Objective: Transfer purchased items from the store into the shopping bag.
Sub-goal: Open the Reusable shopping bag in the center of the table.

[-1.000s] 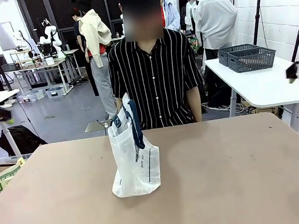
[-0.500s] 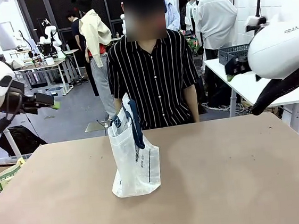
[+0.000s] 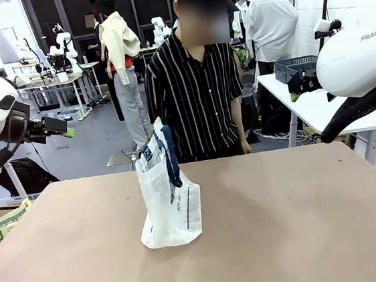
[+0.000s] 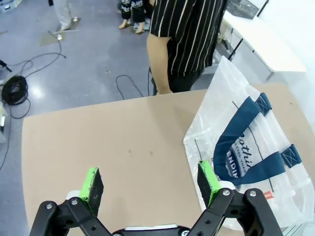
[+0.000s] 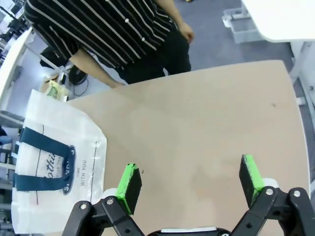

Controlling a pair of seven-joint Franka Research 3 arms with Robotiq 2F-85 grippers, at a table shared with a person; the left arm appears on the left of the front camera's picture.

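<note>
Rising from the bottom edge of its wrist view, the left gripper [image 4: 150,182] holds its two fingers spread wide, green pads [image 4: 92,184] facing each other with bare brown table [image 4: 98,142] between them and nothing gripped. Just past the pad on the picture's right, and partly hidden by that finger, is the shopping bag [image 4: 246,152]: translucent whitish plastic, creased, with dark navy strap handles looping over a dark oval logo and a small red mark near its lower edge. The right gripper [image 5: 189,177] is likewise parted and empty, tabletop showing between its fingertips; from its own camera the bag [image 5: 54,162] sits off beyond the left-hand finger, well clear of it, its side printed with the oval logo and a few small words (one line reads "WITH YOU"). From the front, the bag [image 3: 169,197] stands upright on the table, handles flopped over its top, near the middle and a little toward the left arm's side. Both grippers hang high and out at the sides, the left [image 3: 66,131] and the right [image 3: 295,92] well apart from it. Beyond the bag a person [image 3: 196,93] in a dark striped shirt stands at the far edge. Farther back, grey lattice baskets [image 3: 310,72] rest on a white side table [image 3: 333,109].
</note>
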